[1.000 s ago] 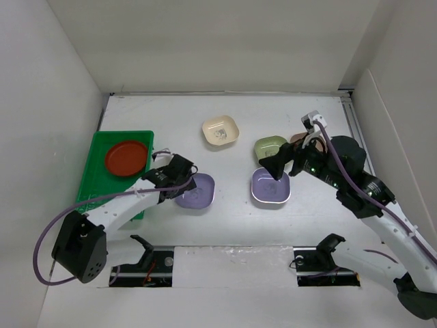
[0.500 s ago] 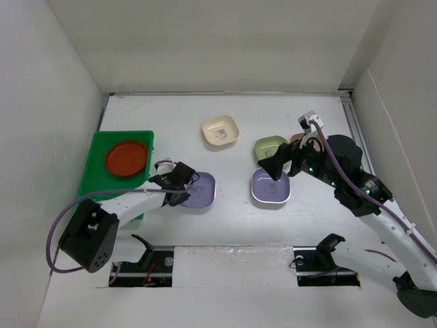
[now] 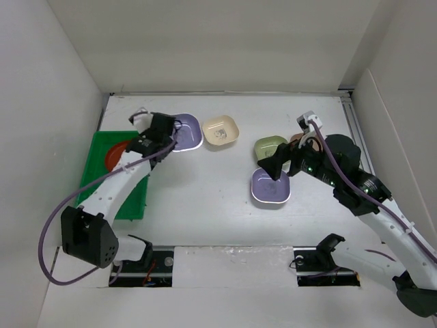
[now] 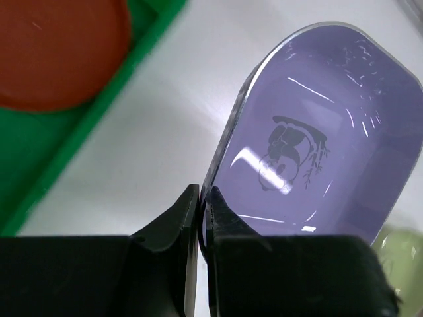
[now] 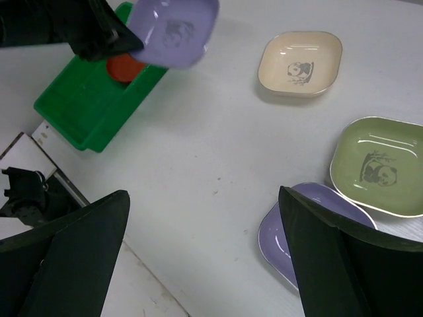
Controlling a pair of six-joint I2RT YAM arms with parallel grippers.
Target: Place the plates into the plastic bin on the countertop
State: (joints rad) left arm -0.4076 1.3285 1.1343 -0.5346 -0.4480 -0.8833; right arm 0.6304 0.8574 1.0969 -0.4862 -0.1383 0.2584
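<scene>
My left gripper (image 3: 166, 132) is shut on the rim of a lavender plate (image 3: 186, 131) and holds it tilted in the air, just right of the green plastic bin (image 3: 102, 184). The wrist view shows the fingertips (image 4: 201, 198) pinching the plate (image 4: 317, 145) at its edge. A round red-brown plate (image 3: 117, 156) lies in the bin. On the countertop (image 3: 205, 184) sit a cream plate (image 3: 220, 131), a light green plate (image 3: 270, 147) and a second lavender plate (image 3: 271, 186). My right gripper (image 3: 276, 166) hangs open above that second lavender plate (image 5: 310, 231), holding nothing.
A tan-pink dish (image 3: 297, 139) peeks out behind the right arm. White walls close in the left, back and right sides. A metal rail (image 3: 355, 130) runs along the right edge. The bin (image 5: 86, 105) stands against the left wall.
My left gripper closed on the lavender plate, lifted it off the countertop and carried it back and left, next to the bin. The right arm has hardly moved.
</scene>
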